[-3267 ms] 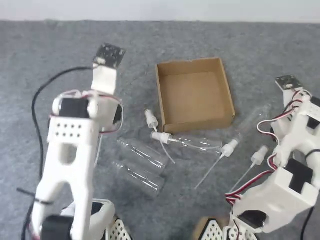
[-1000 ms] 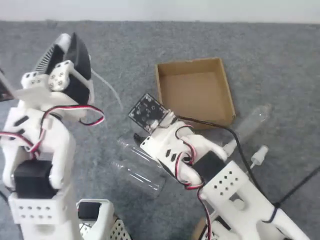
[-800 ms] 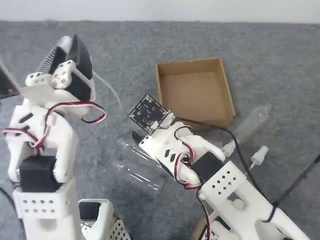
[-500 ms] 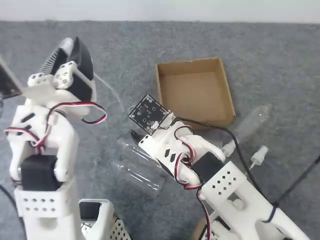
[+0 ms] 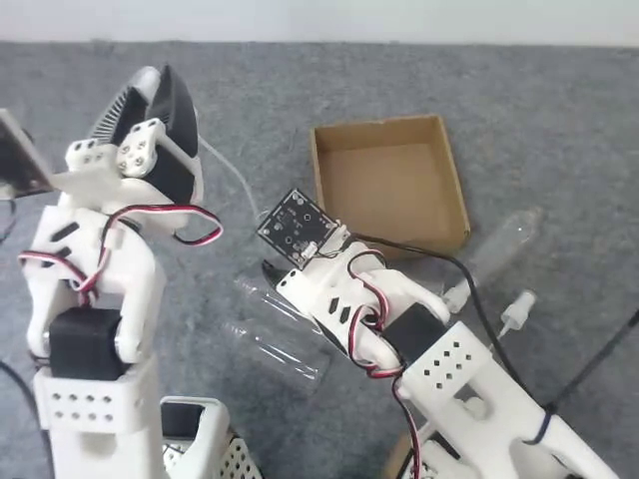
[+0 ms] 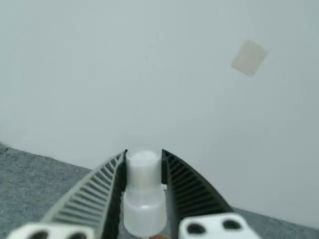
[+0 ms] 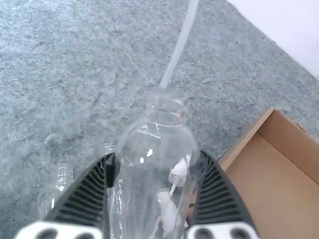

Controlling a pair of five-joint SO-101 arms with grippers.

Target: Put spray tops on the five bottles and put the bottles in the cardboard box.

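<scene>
Top point(image 6: 144, 194) clamped between the ribbed fingers point(image 6: 107, 184) of the left gripper point(image 6: 143, 155), held high above the left side of the carpet point(image 5: 559, 120), head pointing toward a pale wall point(image 6: 99, 59). Thin tube point(image 5: 225, 170) slanting down from the top toward the middle of the carpet. In the right wrist view, tube end right at the open mouth of a clear bottle point(image 7: 154, 149); cannot tell whether inside or just touching the rim.

Bottle gripped round its shoulder by the right gripper point(image 7: 155, 158), neck free beyond the fingertips and tilted up toward the tube. Right arm stretched across the middle, just short of the box.

Box point(image 5: 389, 185) open and bare inside, lying flat beyond the right gripper, one corner close to the held bottle.

Two bottles point(image 5: 285, 349) flat on the carpet side by side, partly under the right arm. Another bottle point(image 5: 504, 244) lying to the right of the box, near its front corner. Two loose tops point(image 5: 517, 309) on the carpet close to that bottle, apart from each other.
</scene>
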